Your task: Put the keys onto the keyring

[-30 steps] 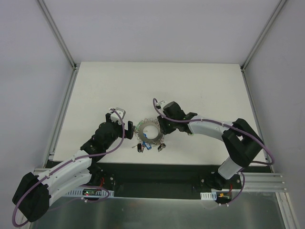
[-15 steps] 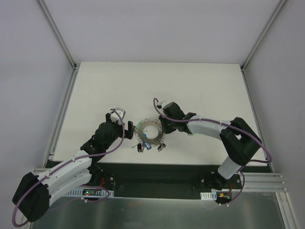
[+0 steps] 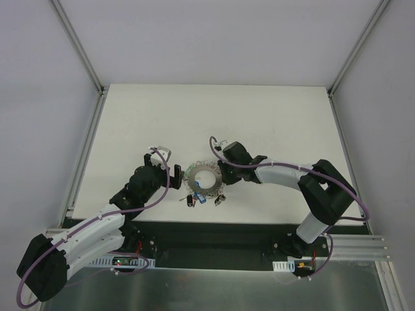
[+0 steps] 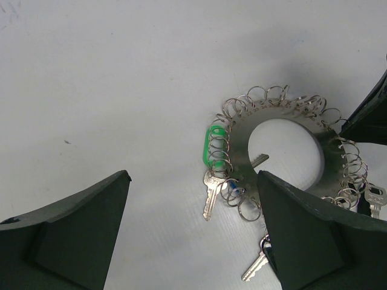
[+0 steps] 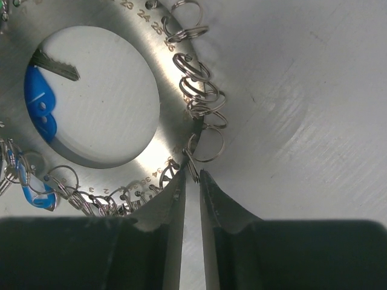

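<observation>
Keyring (image 4: 240, 148) lies flat on the white counter (image 3: 272, 116), toward its near edge and between the two arms. It is a broad grey metal disc with a round hole in the middle, small numbers are stamped around it, and its rim is fringed with little wire loops (image 5: 193, 66). The keys (image 3: 194, 197) hang off the near side of the rim and spill onto the counter. A green-headed key (image 4: 215, 148) sits at the left rim with a bare silver key (image 4: 210, 196) just below it, and a blue head (image 5: 37, 103) shows through the hole.

The right fingers (image 5: 151, 211) are at the right side of the rim, drawn almost together with only a slim gap between them. One loop (image 5: 192, 168) dips its wire into that gap. From here I can't tell whether they actually pinch it.

The left fingers (image 4: 72, 235) stand spread wide just left of the ring, holding nothing and clear of it.
</observation>
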Available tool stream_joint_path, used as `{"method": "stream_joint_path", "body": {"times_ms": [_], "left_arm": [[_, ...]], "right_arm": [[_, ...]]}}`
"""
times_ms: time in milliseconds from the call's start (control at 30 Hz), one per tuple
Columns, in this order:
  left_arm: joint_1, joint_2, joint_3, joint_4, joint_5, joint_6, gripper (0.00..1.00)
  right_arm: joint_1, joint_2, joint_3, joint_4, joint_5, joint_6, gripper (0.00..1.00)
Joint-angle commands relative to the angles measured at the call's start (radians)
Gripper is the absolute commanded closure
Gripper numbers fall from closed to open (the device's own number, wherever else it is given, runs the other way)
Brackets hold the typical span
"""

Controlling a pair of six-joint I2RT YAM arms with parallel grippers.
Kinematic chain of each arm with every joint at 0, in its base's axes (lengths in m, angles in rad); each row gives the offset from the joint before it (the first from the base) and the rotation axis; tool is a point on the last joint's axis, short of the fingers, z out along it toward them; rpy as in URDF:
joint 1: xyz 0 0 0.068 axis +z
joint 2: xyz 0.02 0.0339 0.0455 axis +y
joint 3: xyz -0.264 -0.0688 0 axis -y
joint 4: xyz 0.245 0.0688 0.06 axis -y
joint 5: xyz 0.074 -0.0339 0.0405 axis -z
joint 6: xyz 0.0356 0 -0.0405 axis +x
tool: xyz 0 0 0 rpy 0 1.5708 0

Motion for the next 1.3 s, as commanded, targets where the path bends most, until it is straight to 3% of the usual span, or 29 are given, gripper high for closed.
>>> {"method": "stream_joint_path", "body": {"times_ms": [0,367,433,533,700,967,1033,1267], "left_arm": [[0.000,-0.014,0.013,0.025,0.019,0.006,0.13],[0.001,-0.010,0.011,0.025,0.019,0.006,0.13],[0.001,-0.010,0.011,0.025,0.019,0.005,0.13],[0.001,-0.010,0.011,0.025,0.022,0.008,0.13],[0.001,-0.014,0.008,0.039,0.053,0.012,0.13],[0.001,-0.077,-0.059,0.212,0.250,0.075,0.09],[0.003,-0.086,-0.055,0.249,0.289,0.095,0.06],[0.001,-0.013,0.043,0.318,0.589,0.129,0.05]], "right_arm": [[0.009,-0.007,-0.017,0.028,0.008,0.018,0.81],[0.007,0.002,-0.032,0.074,-0.004,0.006,0.82],[0.009,0.001,-0.038,0.074,-0.008,0.004,0.85],[0.009,-0.018,-0.049,0.074,-0.005,-0.003,0.98],[0.009,-0.076,-0.046,0.059,0.002,-0.069,0.99],[0.024,-0.252,0.022,-0.054,0.018,-0.298,0.99],[0.027,-0.298,0.040,-0.106,-0.037,-0.387,0.99],[0.045,-0.446,0.155,-0.304,-0.148,-0.580,0.99]]}}
